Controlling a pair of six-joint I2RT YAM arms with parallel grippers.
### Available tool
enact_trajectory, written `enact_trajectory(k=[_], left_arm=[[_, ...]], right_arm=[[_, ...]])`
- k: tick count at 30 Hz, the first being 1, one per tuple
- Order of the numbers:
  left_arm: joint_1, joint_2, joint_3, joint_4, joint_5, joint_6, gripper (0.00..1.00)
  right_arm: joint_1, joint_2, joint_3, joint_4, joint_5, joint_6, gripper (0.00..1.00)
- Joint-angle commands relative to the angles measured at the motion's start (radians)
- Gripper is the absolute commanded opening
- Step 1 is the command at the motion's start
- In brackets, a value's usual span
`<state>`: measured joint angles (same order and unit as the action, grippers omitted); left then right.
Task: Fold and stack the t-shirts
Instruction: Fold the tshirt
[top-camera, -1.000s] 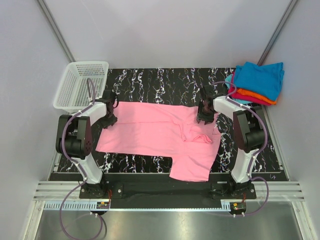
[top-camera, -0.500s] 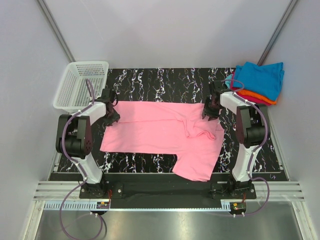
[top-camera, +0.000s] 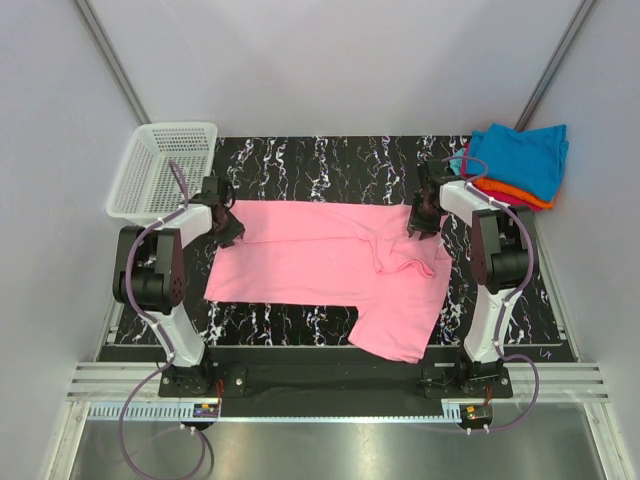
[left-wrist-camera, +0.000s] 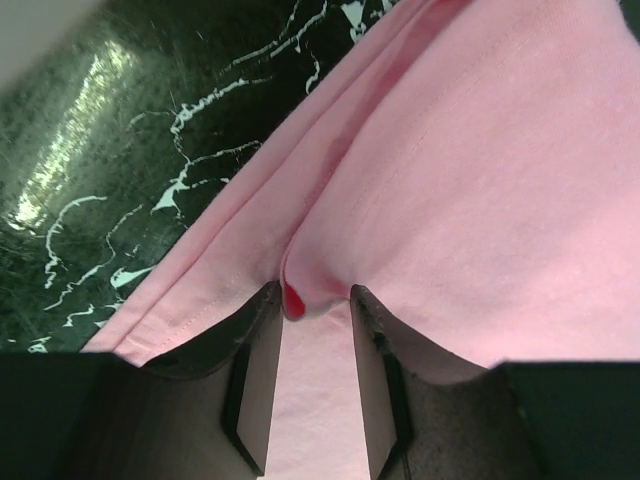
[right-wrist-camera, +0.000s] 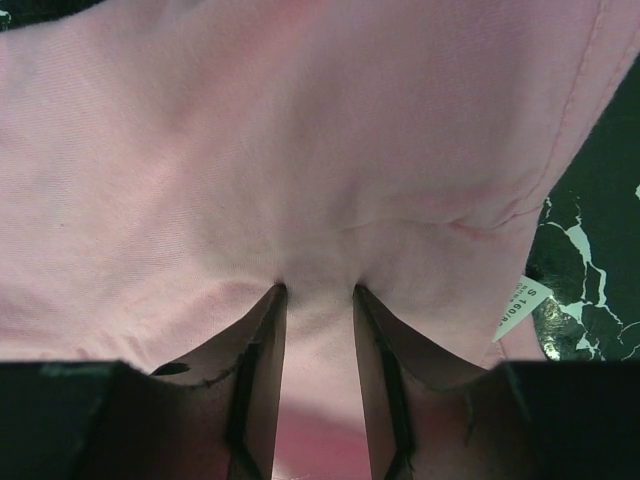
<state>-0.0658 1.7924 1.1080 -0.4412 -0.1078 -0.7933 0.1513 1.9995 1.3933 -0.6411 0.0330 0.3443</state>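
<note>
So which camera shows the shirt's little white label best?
The right wrist view: the label pokes out at the pink shirt's edge, near enough to show print. The top view shows the whole shirt, but the label is too small to find. The left wrist view shows pink cloth and black table, but no label.

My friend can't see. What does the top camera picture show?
A pink t-shirt lies spread on a black marbled table, the jaws of the left arm and right arm partly open at its left and right ends. A white basket sits far left; a pile of folded t-shirts, teal on top, far right.
</note>
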Motion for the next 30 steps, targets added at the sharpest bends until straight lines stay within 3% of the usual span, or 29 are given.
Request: enact_trajectory(k=[1, 8, 12, 13, 15, 30], left_arm=[[0.004, -0.056, -0.017, 0.052, 0.051, -0.020, 0.38], [0.004, -0.068, -0.028, 0.049, -0.007, -0.017, 0.35], [0.004, -0.079, -0.033, 0.047, -0.075, -0.015, 0.17], [0.004, -0.079, -0.031, 0.042, -0.085, -0.011, 0.07], [0.006, -0.070, -0.028, 0.036, -0.104, -0.006, 0.00], [0.011, -0.143, -0.020, -0.036, -0.266, -0.007, 0.00]], right_arm=[[-0.009, 0.058, -0.011, -0.037, 0.087, -0.028, 0.40], [-0.009, 0.053, -0.016, -0.034, 0.070, -0.028, 0.38], [-0.010, 0.050, -0.020, -0.032, 0.068, -0.028, 0.36], [-0.009, 0.051, -0.020, -0.032, 0.068, -0.027, 0.36], [-0.009, 0.048, -0.022, -0.032, 0.067, -0.027, 0.36], [-0.009, 0.039, -0.031, -0.035, 0.088, -0.021, 0.33]])
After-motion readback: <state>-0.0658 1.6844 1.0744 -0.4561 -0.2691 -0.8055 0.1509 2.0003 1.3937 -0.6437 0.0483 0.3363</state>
